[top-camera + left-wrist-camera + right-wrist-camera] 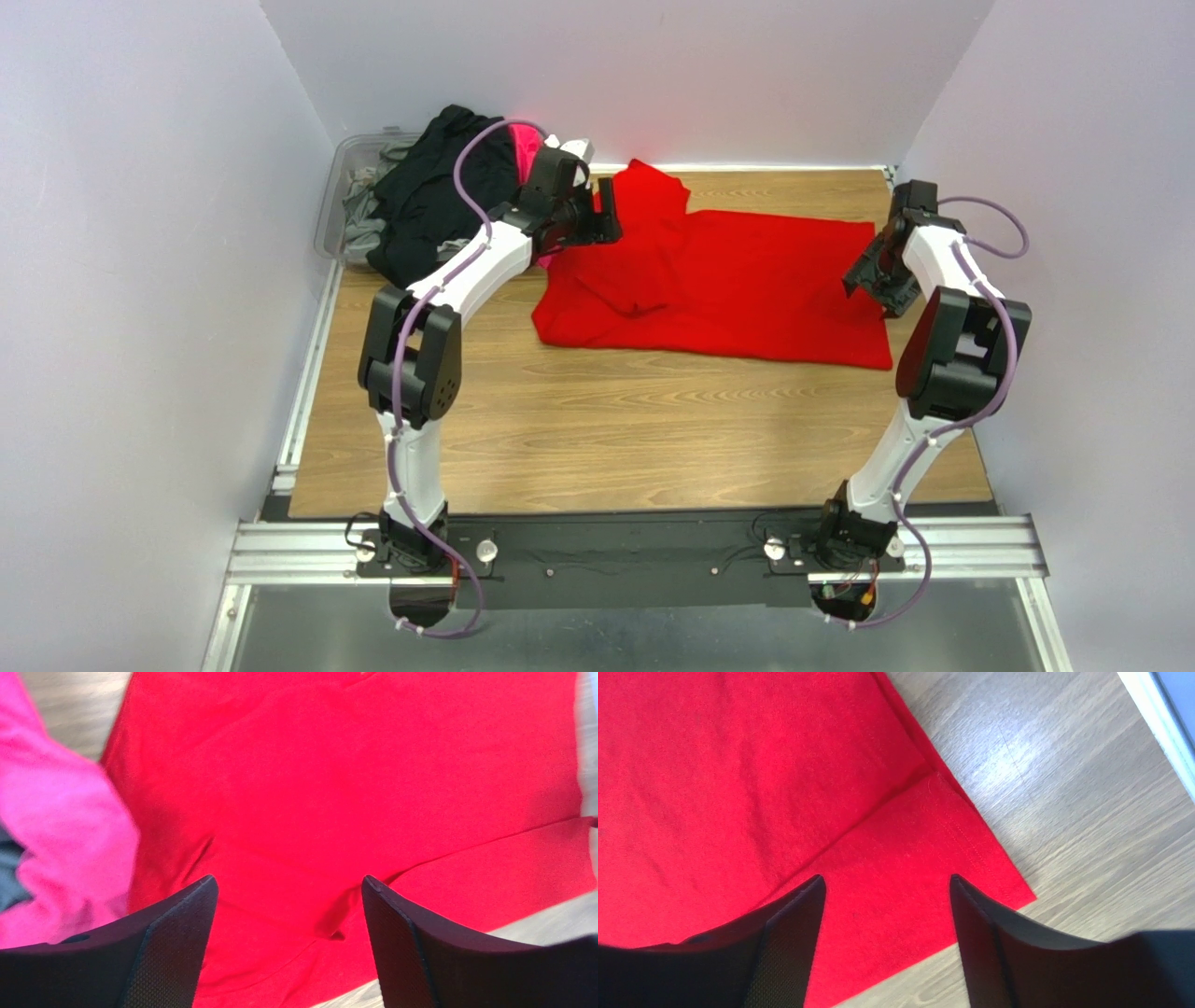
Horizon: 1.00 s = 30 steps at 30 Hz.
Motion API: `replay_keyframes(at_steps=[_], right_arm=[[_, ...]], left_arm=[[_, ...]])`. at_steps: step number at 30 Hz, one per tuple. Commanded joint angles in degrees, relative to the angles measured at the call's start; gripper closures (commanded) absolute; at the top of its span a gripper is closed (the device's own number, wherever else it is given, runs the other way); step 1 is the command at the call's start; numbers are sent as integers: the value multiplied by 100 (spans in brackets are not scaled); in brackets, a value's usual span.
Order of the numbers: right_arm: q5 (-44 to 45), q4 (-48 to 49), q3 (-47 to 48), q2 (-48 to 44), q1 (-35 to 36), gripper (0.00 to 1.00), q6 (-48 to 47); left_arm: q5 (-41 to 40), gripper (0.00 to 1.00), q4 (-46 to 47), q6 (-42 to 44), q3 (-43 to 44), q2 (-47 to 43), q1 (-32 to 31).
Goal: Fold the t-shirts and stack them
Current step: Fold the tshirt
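Observation:
A bright red t-shirt (730, 287) lies spread on the wooden table, its left end bunched and partly folded over. My left gripper (606, 213) hovers open over that left end; in the left wrist view (288, 882) red cloth (351, 777) lies below the spread fingers. My right gripper (859, 280) is open above the shirt's right edge; the right wrist view (887, 880) shows a hemmed corner of the red shirt (927, 854) between the fingers. Neither holds anything. A hot pink shirt (56, 826) lies beside the red one.
A clear bin (351, 196) at the back left holds a pile of black (435, 196), grey and pink shirts. White walls close in on three sides. Bare wood (631, 434) lies in front of the red shirt.

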Motion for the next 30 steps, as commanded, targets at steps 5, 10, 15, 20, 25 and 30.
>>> replay_keyframes(at_steps=[5, 10, 15, 20, 25, 30], right_arm=[[-202, -49, -399, -794, 35, 21, -169], [-123, 162, -1145, -1357, 35, 21, -161], [88, 224, -1734, -1481, 35, 24, -99], [220, 285, -1982, -1551, 35, 25, -108], [352, 294, -2017, -1490, 26, 26, -108], [439, 294, -2017, -1472, -26, 26, -125]], left_arm=[[253, 15, 723, -168, -1106, -819, -1], [139, 21, 1004, -414, -2618, -1538, -1], [139, 28, 1312, -590, -3673, -1971, 8], [-2, 32, 1418, -713, -4097, -2138, 8], [-169, 39, 1436, -784, -4229, -2077, 8], [-336, 40, 1225, -775, -4351, -2094, 8]])
